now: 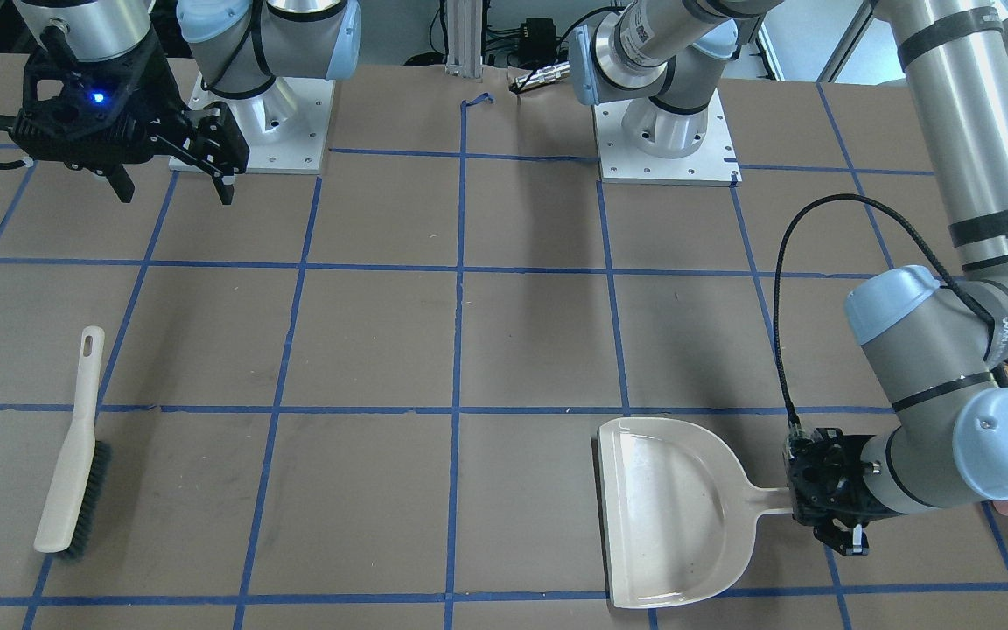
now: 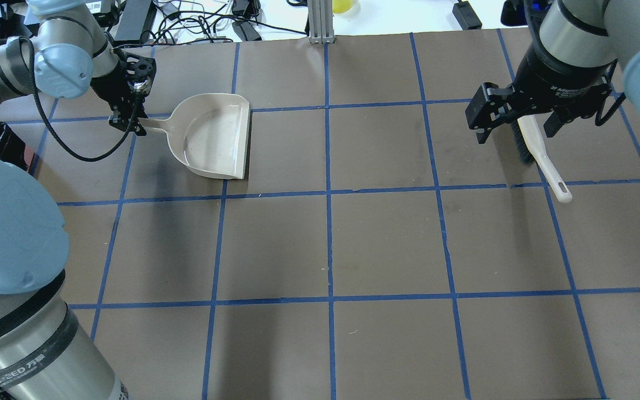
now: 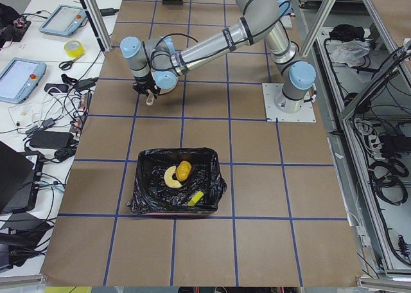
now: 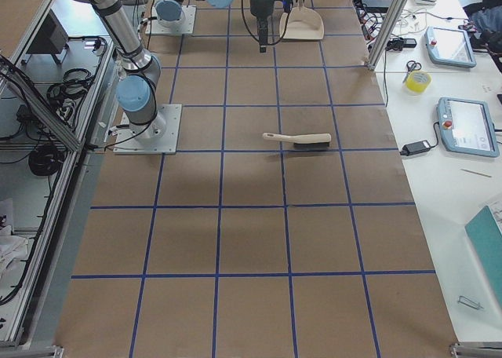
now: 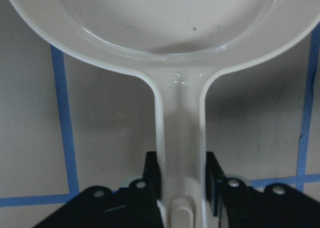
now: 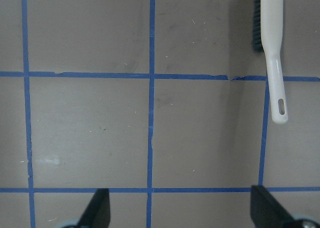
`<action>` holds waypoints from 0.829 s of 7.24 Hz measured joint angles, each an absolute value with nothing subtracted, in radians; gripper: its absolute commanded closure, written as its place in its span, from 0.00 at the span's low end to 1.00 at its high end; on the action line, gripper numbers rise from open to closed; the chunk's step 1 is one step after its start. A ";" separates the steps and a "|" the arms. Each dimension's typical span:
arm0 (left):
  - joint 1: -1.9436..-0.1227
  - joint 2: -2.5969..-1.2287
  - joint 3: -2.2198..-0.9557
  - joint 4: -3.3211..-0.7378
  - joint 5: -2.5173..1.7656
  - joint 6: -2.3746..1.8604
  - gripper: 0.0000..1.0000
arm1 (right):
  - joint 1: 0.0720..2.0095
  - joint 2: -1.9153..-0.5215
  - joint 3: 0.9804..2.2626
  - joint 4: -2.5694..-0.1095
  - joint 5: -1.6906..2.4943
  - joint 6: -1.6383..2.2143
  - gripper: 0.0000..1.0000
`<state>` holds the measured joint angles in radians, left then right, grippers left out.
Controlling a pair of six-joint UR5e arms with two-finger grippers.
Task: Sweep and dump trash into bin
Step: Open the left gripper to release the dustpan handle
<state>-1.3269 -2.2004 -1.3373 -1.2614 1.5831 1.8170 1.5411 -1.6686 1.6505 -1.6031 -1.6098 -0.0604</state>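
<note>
Now left hand [image 5: 182, 180] pinches dustpan [image 1: 670, 516] by handle edges; right hand [image 1: 176, 191] gapes above table [image 1: 381, 350].

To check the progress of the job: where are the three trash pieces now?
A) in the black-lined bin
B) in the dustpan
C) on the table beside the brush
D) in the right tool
A: the exterior left view shows the three trash pieces lying in the bin, and the dustpan is empty.
</note>
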 measured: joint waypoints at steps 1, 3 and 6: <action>-1.327 -2.201 -1.336 -1.261 1.583 1.812 0.77 | 1.541 -1.669 1.651 -1.604 -1.610 -0.060 0.00; -1.330 -2.204 -1.336 -1.252 1.582 1.807 0.76 | 1.542 -1.668 1.652 -1.603 -1.611 -0.061 0.00; -1.349 -2.203 -1.337 -1.243 1.582 1.804 0.76 | 1.542 -1.670 1.652 -1.604 -1.609 -0.061 0.00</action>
<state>-1.3493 -2.2026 -1.3365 -1.2426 1.5816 1.8041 1.5416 -1.6696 1.6517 -1.6044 -1.6085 -0.0613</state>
